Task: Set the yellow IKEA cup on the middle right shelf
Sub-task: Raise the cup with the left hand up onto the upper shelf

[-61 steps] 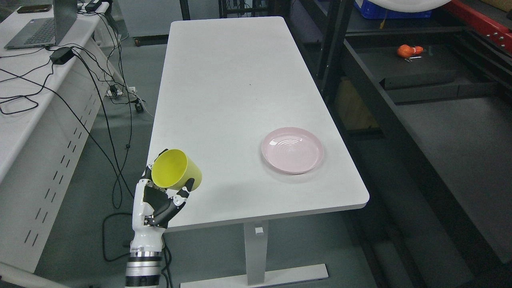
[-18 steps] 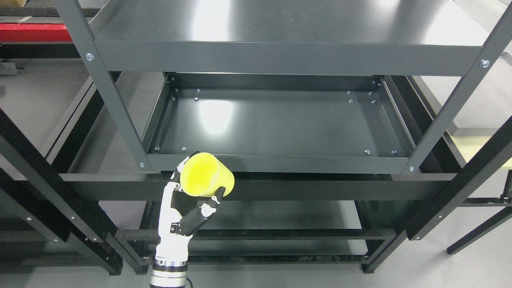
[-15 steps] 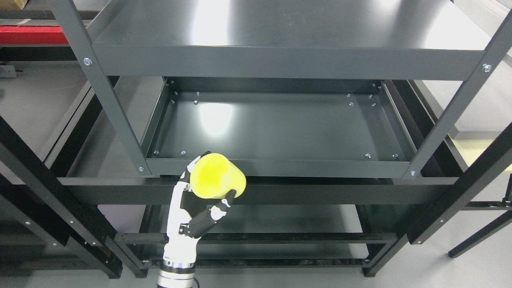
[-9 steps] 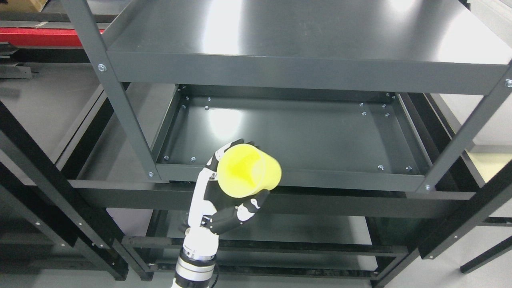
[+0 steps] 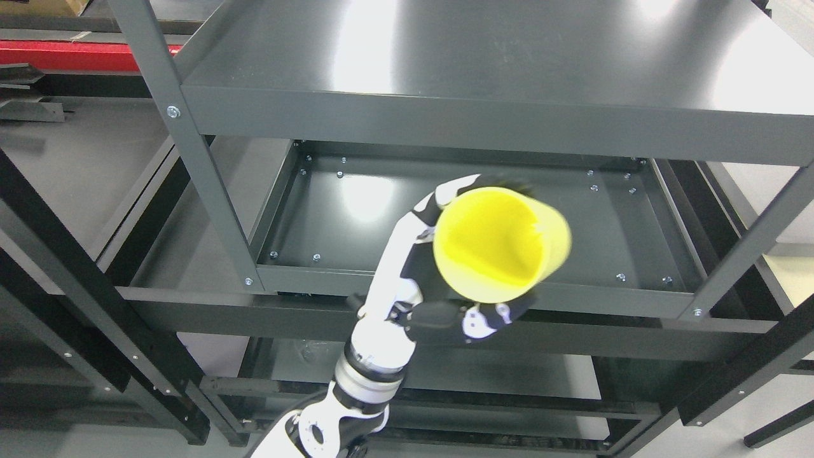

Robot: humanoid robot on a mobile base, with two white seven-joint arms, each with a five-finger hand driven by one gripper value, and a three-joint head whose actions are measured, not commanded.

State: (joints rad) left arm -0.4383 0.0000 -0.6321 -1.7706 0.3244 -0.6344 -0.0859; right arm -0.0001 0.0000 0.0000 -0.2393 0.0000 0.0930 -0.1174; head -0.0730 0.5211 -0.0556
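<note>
Left hand (image 5: 439,280) wrapped round yellow cup (image 5: 501,245), mouth tilted toward camera; middle shelf (image 5: 356,210) just beyond.

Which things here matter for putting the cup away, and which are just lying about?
For the job:
- yellow cup, tilted with its mouth toward the camera
- left hand, gripping the cup
- middle shelf, the bare upper one in view

Not part of it:
- red beam, far left
- lower shelf
</note>
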